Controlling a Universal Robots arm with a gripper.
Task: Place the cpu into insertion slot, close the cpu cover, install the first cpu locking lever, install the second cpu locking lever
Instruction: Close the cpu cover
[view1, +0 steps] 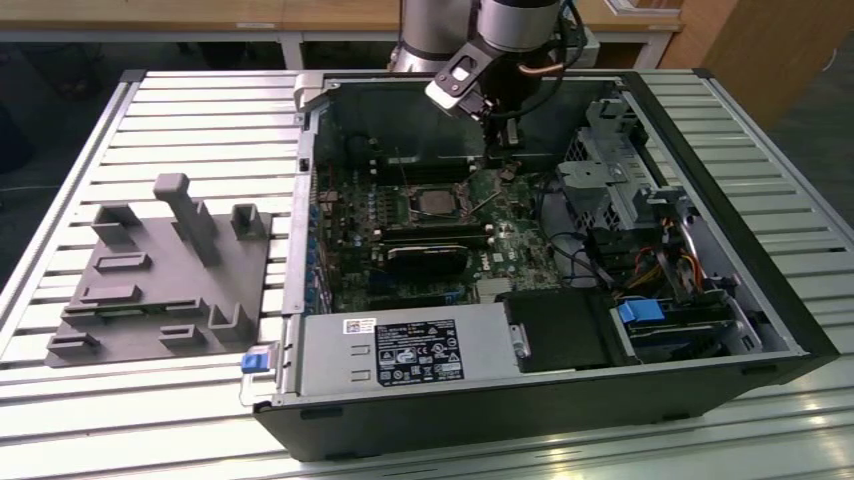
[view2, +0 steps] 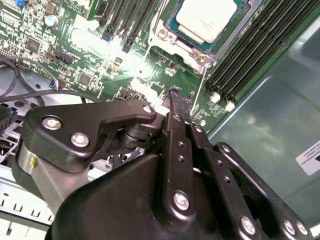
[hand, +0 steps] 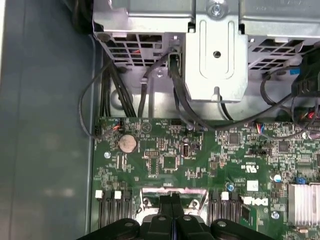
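now, slatted table (view1: 200, 110): one, bearing case and fixture.
computer case (view1: 534, 420): one, open-sided, lying flat.
grey fixture (view1: 160, 290): one, at the exterior view's left of the case.
circuit board (hand: 170, 145): one, green, inside the case.
gripper (view2: 176, 96): one, fingers pressed together, gripping nothing, tips just beside the slot.
insertion slot (view2: 200, 57): one, on the board.
cpu (view2: 206, 17): one, seated in the slot, pale face up.
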